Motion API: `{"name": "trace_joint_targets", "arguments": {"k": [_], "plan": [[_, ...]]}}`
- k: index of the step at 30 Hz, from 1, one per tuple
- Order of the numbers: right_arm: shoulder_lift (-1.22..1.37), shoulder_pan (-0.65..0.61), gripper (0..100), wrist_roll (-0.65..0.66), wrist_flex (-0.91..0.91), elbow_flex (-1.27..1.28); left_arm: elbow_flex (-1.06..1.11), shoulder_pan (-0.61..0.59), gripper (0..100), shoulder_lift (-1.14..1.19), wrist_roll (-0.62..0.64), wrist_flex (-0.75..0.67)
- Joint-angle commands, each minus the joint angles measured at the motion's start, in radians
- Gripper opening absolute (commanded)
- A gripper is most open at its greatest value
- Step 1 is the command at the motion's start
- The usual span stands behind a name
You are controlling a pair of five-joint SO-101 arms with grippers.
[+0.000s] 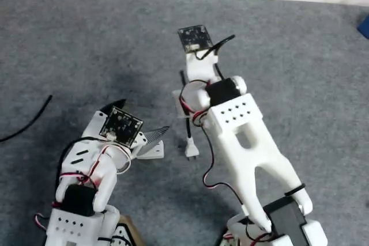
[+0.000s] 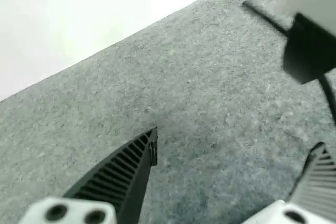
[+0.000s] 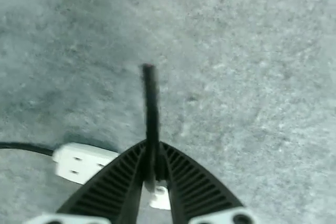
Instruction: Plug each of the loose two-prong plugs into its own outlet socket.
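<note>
My right gripper point(image 1: 185, 105) point(image 3: 151, 148) is shut on the black cord point(image 1: 189, 131) point(image 3: 150, 103) of a loose plug. The cord's short stub sticks out past the fingers. The white two-prong plug point(image 1: 192, 152) point(image 3: 159, 198) is at the cord's other end, low over the grey carpet, on the near side of the gripper in the high view. A white outlet socket point(image 3: 84, 162) with a black lead lies on the carpet close beside the plug. My left gripper point(image 1: 144, 117) point(image 2: 231, 156) hangs open and holds nothing, a little to the left of the plug.
Grey carpet point(image 1: 288, 56) covers the work surface. A loose black cable point(image 1: 26, 120) runs in from the left edge. A blue object point(image 1: 364, 26) sits at the far right edge. The right gripper's black fingers are close ahead of the left gripper.
</note>
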Motion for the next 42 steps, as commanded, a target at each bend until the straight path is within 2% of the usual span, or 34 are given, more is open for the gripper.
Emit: {"name": "trace_joint_targets", "arguments": {"k": [1, 4, 7, 11, 13, 15, 17, 21, 26, 37, 42], "plan": [[-0.002, 0.071, 1.0, 0.094, -0.004, 0.059, -0.015, -0.012, 40, 0.042, -0.002, 0.002], [-0.004, 0.14, 3.7, 0.13, -0.041, 0.127, -0.05, -0.012, 40, 0.102, 0.0, 0.002], [-0.016, 0.223, 14.9, 0.178, -0.05, 0.104, -0.076, -0.012, 40, 0.165, 0.0, 0.002], [-0.015, 0.288, 29.4, 0.253, 0.059, 0.05, -0.085, -0.012, 40, 0.22, 0.0, -0.031], [-0.015, 0.332, 32.3, 0.284, 0.128, 0.048, -0.085, -0.012, 40, 0.237, 0.0, -0.038], [-0.015, 0.377, 30.8, 0.313, 0.171, 0.05, -0.085, -0.012, 40, 0.246, 0.0, -0.04], [-0.016, 0.415, 25.2, 0.341, 0.22, 0.071, -0.085, -0.012, 40, 0.249, 0.0, -0.041], [-0.031, 0.412, 1.7, 0.405, 0.251, 0.124, -0.085, -0.012, 40, 0.251, 0.0, -0.041], [-0.105, 0.331, 5.0, 0.422, 0.088, 0.196, -0.084, -0.012, 40, 0.251, 0.002, -0.041], [0.019, 0.321, 8.0, 0.43, -0.001, 0.148, -0.084, -0.005, 40, 0.252, 0.034, -0.04], [0.137, 0.274, 8.1, 0.548, -0.015, 0.091, -0.07, -0.012, 40, 0.252, 0.055, -0.037]]}}
